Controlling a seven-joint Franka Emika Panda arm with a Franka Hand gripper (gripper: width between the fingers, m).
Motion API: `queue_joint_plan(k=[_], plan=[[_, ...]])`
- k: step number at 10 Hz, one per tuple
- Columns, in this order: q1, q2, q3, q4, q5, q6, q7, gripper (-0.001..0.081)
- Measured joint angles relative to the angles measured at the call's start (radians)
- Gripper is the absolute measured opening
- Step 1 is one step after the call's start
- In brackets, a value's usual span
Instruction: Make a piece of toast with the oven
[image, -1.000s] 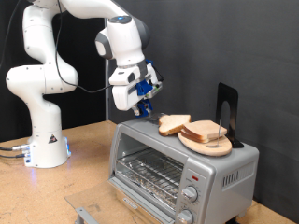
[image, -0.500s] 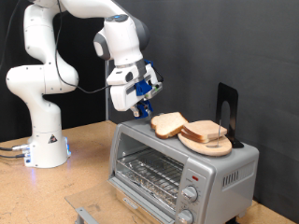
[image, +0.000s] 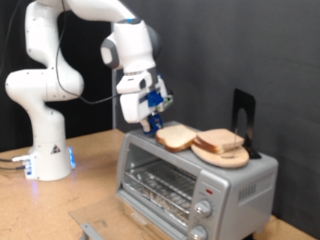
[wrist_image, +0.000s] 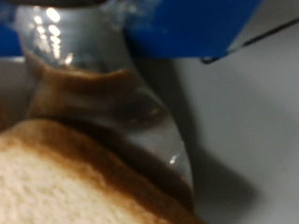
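You have the white Panda arm (image: 45, 90) standing at the exterior view's left on a wooden table (image: 90, 190), its base bolted down and its upper links arching over toward the oven.

The oven (image: 195, 178) is a boxy, brushed-silver countertop unit at the exterior view's lower right. Its glass-fronted door hangs open, a wire rack shows inside, and two round knobs sit one above the other on its front panel, with a small red light above them.

On the oven's flat top you have a round wooden board (image: 222, 154) carrying a stack of bread slices (image: 223, 141). A black upright stand (image: 243, 118) rises just behind it.

The piece of toast (image: 176, 137) is a squarish slice with a pale tan face and darker brown crust. It sits on the oven's top, beside the stack, with one end toward the gripper and its long axis running down toward the exterior view's right.

The gripper (image: 157, 120), white with blue fittings, has its jaws on a shiny metal utensil beside the slice. In the wrist view you see a smooth metallic utensil next to the porous crumb and crust of the slice (wrist_image: 56, 187).
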Motion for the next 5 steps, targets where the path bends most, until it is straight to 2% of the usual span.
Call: queue_joint_plan(k=[2, 5], plan=[[0.000, 0.013, 0.000, -0.002, -0.024, 0.030, -0.049, 0.0404], [0.001, 0.013, -0.001, -0.002, -0.033, 0.032, -0.086, 0.0404]])
